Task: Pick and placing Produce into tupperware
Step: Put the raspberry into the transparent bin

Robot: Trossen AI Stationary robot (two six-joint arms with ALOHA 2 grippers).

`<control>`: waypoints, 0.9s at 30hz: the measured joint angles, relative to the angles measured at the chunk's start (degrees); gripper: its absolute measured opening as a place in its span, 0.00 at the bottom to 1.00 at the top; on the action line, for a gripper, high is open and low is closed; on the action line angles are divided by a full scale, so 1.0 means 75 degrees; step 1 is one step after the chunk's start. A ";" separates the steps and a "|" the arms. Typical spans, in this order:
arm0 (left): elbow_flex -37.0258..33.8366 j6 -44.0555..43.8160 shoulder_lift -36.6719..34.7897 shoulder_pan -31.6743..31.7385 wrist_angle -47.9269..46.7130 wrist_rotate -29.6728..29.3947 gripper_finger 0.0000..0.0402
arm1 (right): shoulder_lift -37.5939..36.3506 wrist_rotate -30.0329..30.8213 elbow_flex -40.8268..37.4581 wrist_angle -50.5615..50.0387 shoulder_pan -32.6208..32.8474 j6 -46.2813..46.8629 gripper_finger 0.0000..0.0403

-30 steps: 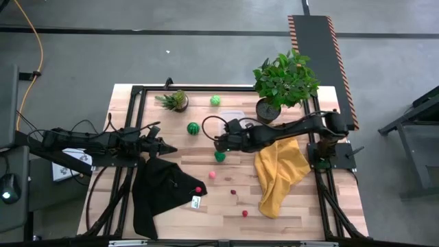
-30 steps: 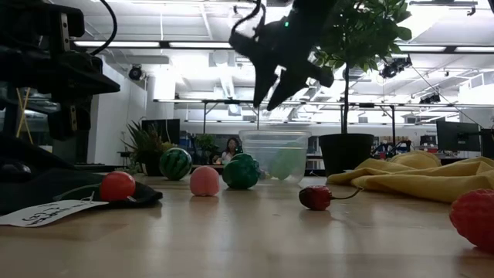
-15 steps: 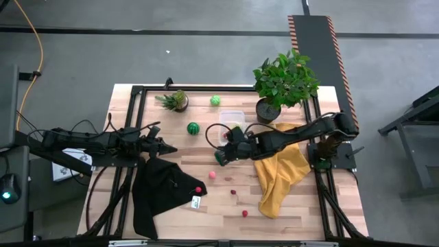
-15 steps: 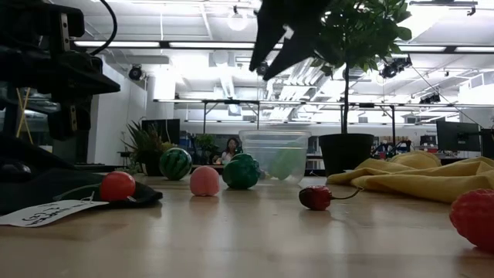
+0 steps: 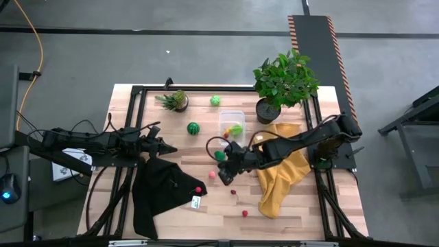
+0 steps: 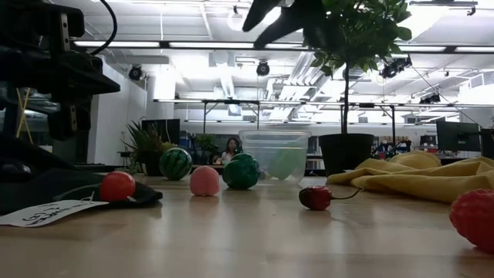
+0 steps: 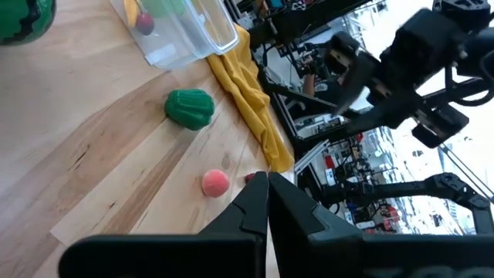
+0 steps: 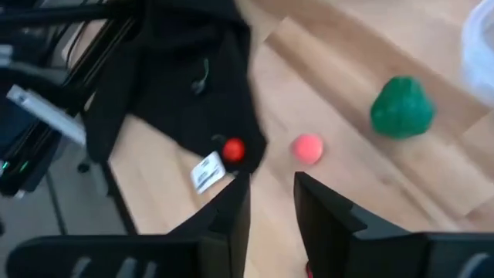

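Since the earlier frame my right gripper (image 5: 224,175) has swung from the tupperware (image 5: 232,123) to above the pink ball (image 5: 212,175). Low view: ball (image 6: 204,181) small, smooth, likely light, may roll. Right wrist: fingers (image 8: 231,212) narrowly apart, empty; grip its middle.

Even, diffuse light falls on the pale wooden worktop (image 5: 171,206) from above, with only soft shadows. At table height, bright ceiling strip lights (image 6: 201,48) backlight the scene, leaving the arm overhead a dark silhouette. The right wrist view is motion-blurred; the black cloth (image 8: 185,85) smears.
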 joint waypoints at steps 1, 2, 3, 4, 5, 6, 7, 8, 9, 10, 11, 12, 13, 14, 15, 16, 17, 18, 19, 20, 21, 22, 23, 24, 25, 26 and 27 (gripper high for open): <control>0.0000 0.0000 0.0001 -0.0003 0.0001 0.0000 0.00 | 0.0000 -0.0108 0.0000 -0.0003 0.0043 0.0001 0.20; 0.0000 0.0000 0.0000 -0.0002 0.0000 0.0000 0.00 | 0.0000 -0.0194 0.0000 -0.0005 0.0087 0.0004 0.19; 0.0000 0.0000 0.0002 -0.0003 0.0000 0.0000 0.00 | 0.0000 -0.0373 0.0000 -0.0005 0.0123 0.0003 0.18; 0.0000 0.0000 0.0001 -0.0003 0.0003 0.0000 0.00 | 0.0000 -0.0543 0.0000 -0.0005 0.0157 0.0004 0.17; 0.0000 0.0000 0.0000 -0.0001 0.0000 0.0000 0.00 | 0.0000 -0.0731 0.0000 -0.0005 0.0193 0.0002 0.16; 0.0000 0.0001 0.0002 0.0000 0.0000 0.0000 0.00 | 0.0000 -0.0906 0.0000 -0.0005 0.0235 0.0001 0.15; 0.0000 0.0000 0.0000 -0.0003 0.0000 0.0000 0.00 | 0.0000 -0.1041 0.0000 -0.0005 0.0281 -0.0003 0.15; 0.0000 0.0000 0.0003 -0.0003 0.0003 0.0000 0.00 | 0.0000 -0.1138 0.0000 -0.0005 0.0338 -0.0016 0.14; 0.0000 0.0000 0.0003 -0.0003 0.0000 0.0000 0.00 | 0.0000 -0.1241 0.0000 -0.0005 0.0396 -0.0055 0.14; 0.0000 0.0000 0.0000 -0.0003 0.0002 0.0000 0.00 | 0.0000 -0.1359 0.0000 -0.0005 0.0451 -0.0100 0.15; 0.0000 0.0000 0.0003 0.0000 0.0000 0.0000 0.00 | 0.0000 -0.1501 0.0000 -0.0008 0.0515 -0.0136 0.15; 0.0000 0.0000 0.0000 -0.0003 0.0000 0.0000 0.00 | 0.0000 -0.1663 0.0000 -0.0008 0.0575 -0.0141 0.16; 0.0000 0.0000 0.0001 -0.0001 0.0000 0.0000 0.00 | 0.0000 -0.1796 -0.0008 -0.0001 0.0640 -0.0135 0.16; 0.0000 0.0000 0.0002 -0.0002 0.0000 0.0000 0.00 | 0.0000 -0.1908 -0.0039 0.0027 0.0711 -0.0105 0.17; 0.0000 0.0000 0.0002 -0.0003 0.0000 0.0000 0.00 | 0.0000 -0.1981 -0.0054 -0.0012 0.0780 -0.0043 0.18; 0.0000 0.0003 0.0002 -0.0003 0.0000 0.0000 0.00 | 0.0003 -0.2023 -0.0062 -0.0063 0.0858 0.0000 0.19; 0.0000 0.0001 0.0001 -0.0003 0.0000 0.0000 0.00 | 0.0003 -0.2045 -0.0063 -0.0092 0.0937 0.0040 0.20; 0.0000 0.0000 0.0001 -0.0003 0.0000 0.0000 0.00 | 0.0003 -0.2048 -0.0061 -0.0084 0.1015 0.0110 0.21; 0.0000 0.0000 0.0002 -0.0003 0.0000 0.0000 0.00 | 0.0003 -0.2048 -0.0061 -0.0081 0.1085 0.0205 0.22; 0.0000 0.0000 0.0000 -0.0003 0.0000 0.0000 0.00 | 0.0003 -0.2048 -0.0061 -0.0082 0.1157 0.0273 0.23; 0.0000 0.0001 0.0003 -0.0003 0.0003 0.0000 0.00 | 0.0003 -0.2048 -0.0061 -0.0086 0.1227 0.0332 0.24; 0.0000 0.0000 0.0002 -0.0001 0.0000 0.0000 0.00 | 0.0003 -0.2044 -0.0061 -0.0092 0.1291 0.0403 0.24; 0.0000 0.0000 0.0002 -0.0001 0.0001 0.0000 0.00 | 0.0003 -0.2012 -0.0061 -0.0127 0.1358 0.0487 0.25; 0.0000 0.0000 0.0001 -0.0003 0.0000 0.0000 0.00 | 0.0015 -0.1940 -0.0061 -0.0204 0.1419 0.0573 0.25; 0.0000 0.0001 0.0003 -0.0003 0.0002 0.0000 0.00 | 0.0051 -0.1916 -0.0061 -0.0272 0.1485 0.0663 0.25; 0.0000 0.0000 0.0002 -0.0002 0.0000 0.0000 0.00 | 0.0096 -0.1903 -0.0064 -0.0339 0.1549 0.0691 0.26; 0.0000 0.0000 0.0002 -0.0002 0.0001 -0.0001 0.00 | 0.0147 -0.1900 -0.0062 -0.0390 0.1611 0.0771 0.26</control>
